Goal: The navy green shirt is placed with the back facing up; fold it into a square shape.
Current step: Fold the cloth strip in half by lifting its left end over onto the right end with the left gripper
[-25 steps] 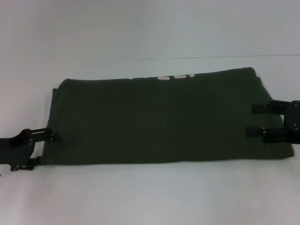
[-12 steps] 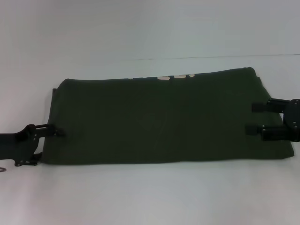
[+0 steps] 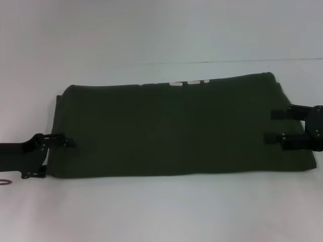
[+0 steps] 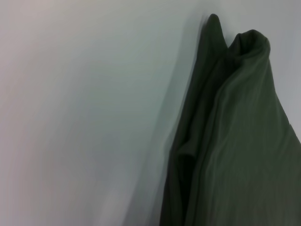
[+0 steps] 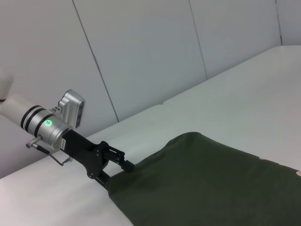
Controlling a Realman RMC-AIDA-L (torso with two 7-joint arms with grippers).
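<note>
Left claw (image 3: pixel 64 151) sits at the shirt's left edge, low on the near-left corner. One finger (image 3: pixel 68 142) lies on top of the cloth, the other is under the edge by the look of it, but it isn't pinched on the shirt edge, it's wide open; the lower finger is mostly hidden. Right wrist view shows the same claw (image 5: pixel 123 170) from afar, its black fingers at the shirt's corner, silver wrist w/ green light behind it.

Shirt (image 3: pixel 171 131) lies flat on the white tabletop (image 3: pixel 161 212), folded into a long wide band running left to right across the middle. Plain dark green side up. A few cream letter bits (image 3: pixel 187 82) peek out along the far edge, right of centre. Left end looks layered, w/ a thin second edge showing past the top layer. Left wrist view: close look at shirt (image 4: pixel 235 141) edge, folds bunched and standing up a bit, on the tabletop (image 4: pixel 84 117).

Right claw (image 3: pixel 269 127) is at the shirt's right end, over the cloth. Its two fingers (image 3: pixel 279 115) are spread well apart, one farther, one nearer, both pointing left over the fabric. Wide, holding nothing. Can't tell if the tips touch the cloth.
</note>
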